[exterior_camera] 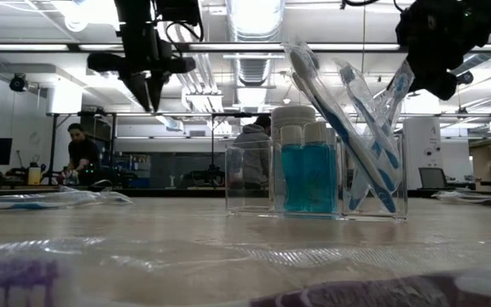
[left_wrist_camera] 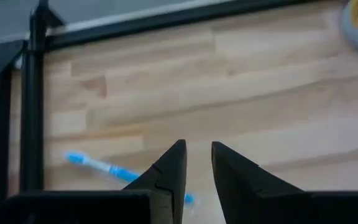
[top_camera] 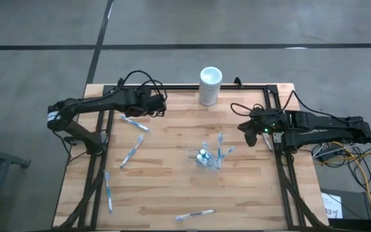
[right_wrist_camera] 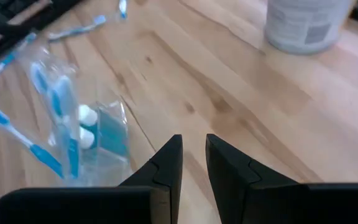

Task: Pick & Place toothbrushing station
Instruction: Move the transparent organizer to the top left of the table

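Where the camera looked straight down, found the left gripper (top_camera: 158,108) over the far left part of the table (top_camera: 250,187), with a loose toothbrush (top_camera: 136,124) lying flat just beside it, on the nearer side and slightly outward. Noted the brush's long axis running slantwise, from far-left to near-right. Placed the clear cup (top_camera: 192,153), with its brushes and tubes, at mid-table, between the arms and closer to the right gripper (top_camera: 245,131), which hung to the cup's right and a little farther back. Judged the left arm far nearer to the loose brush.

From table height, saw the left gripper (exterior_camera: 153,102) pointing down, well clear of the wood, and the right gripper (exterior_camera: 437,81) raised beside the cup (exterior_camera: 245,179), touching nothing. Made out teal tubes (exterior_camera: 309,175) upright inside.

Through the left wrist camera, found the left gripper's (left_wrist_camera: 197,158) tips a narrow slit apart, empty, the toothbrush (left_wrist_camera: 104,168) lying crosswise partly behind one finger.

Through the right wrist camera, found the right gripper (right_wrist_camera: 193,152) likewise slightly parted and empty, the cup (right_wrist_camera: 104,143) off to one side, a white cylinder (right_wrist_camera: 303,25) beyond.
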`<action>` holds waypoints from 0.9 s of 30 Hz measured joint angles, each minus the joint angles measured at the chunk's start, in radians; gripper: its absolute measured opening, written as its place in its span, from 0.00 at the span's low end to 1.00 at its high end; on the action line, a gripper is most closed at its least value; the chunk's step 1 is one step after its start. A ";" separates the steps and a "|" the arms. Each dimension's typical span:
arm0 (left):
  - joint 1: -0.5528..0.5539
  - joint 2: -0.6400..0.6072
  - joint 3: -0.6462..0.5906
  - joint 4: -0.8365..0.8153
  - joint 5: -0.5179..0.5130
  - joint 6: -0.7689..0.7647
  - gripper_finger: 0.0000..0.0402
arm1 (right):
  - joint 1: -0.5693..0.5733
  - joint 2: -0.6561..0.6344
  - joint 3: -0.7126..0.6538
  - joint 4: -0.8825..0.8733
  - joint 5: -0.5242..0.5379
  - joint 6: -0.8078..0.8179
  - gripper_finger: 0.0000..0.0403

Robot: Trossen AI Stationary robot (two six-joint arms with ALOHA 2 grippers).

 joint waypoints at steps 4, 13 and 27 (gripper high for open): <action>0.000 0.000 -0.001 0.125 -0.015 0.071 0.20 | 0.000 -0.004 0.000 0.117 0.004 -0.033 0.17; -0.002 0.000 -0.042 0.369 -0.016 0.267 0.20 | 0.000 -0.024 0.000 0.183 0.000 -0.107 0.17; 0.016 0.001 -0.097 0.289 -0.029 0.153 0.20 | -0.001 -0.053 0.002 0.093 0.232 -0.061 0.17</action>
